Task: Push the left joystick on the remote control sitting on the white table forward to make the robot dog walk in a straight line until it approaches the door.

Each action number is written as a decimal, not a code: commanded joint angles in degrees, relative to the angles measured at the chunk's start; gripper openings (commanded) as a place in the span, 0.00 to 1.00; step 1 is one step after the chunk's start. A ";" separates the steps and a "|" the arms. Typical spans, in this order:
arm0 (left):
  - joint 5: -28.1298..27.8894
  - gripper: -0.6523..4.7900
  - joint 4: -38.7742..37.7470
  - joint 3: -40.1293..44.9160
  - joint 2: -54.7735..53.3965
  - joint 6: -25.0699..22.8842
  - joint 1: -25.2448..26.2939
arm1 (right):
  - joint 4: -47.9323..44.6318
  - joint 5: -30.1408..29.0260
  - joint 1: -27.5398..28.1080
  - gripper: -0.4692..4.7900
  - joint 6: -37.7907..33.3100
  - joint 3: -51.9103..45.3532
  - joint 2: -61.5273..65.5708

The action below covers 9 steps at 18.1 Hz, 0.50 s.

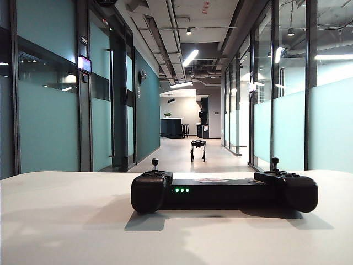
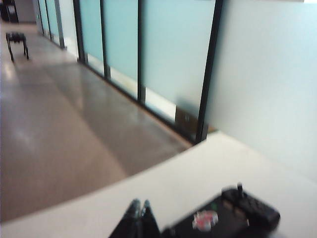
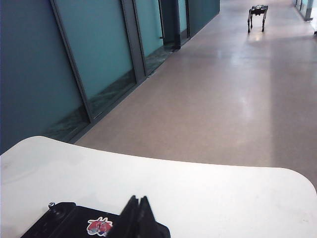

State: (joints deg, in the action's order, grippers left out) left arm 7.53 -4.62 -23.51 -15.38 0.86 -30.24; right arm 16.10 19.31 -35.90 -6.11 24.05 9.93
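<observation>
The black remote control lies on the white table, green LEDs lit. Its left joystick stands upright with nothing touching it, and also shows in the right wrist view as a small capped left joystick. The robot dog stands far down the corridor, seen too as a small robot dog and robot dog. My left gripper is shut and empty, above the table beside the remote control. My right gripper is shut and empty over the remote control. Neither gripper shows in the exterior view.
The twin right thumbstick stands free. Glass walls with dark frames line both sides of the corridor. A dark counter shows at its far end, beyond the dog; I cannot tell which is the task's door.
</observation>
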 commanded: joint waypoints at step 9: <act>-3.72 0.11 7.17 4.66 1.97 -1.51 0.15 | -1.09 0.07 0.07 0.09 0.17 0.35 -0.17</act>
State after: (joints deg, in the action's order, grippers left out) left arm 4.73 2.02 -19.53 -14.00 -0.30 -30.22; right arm 16.12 19.29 -35.90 -6.11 24.05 9.87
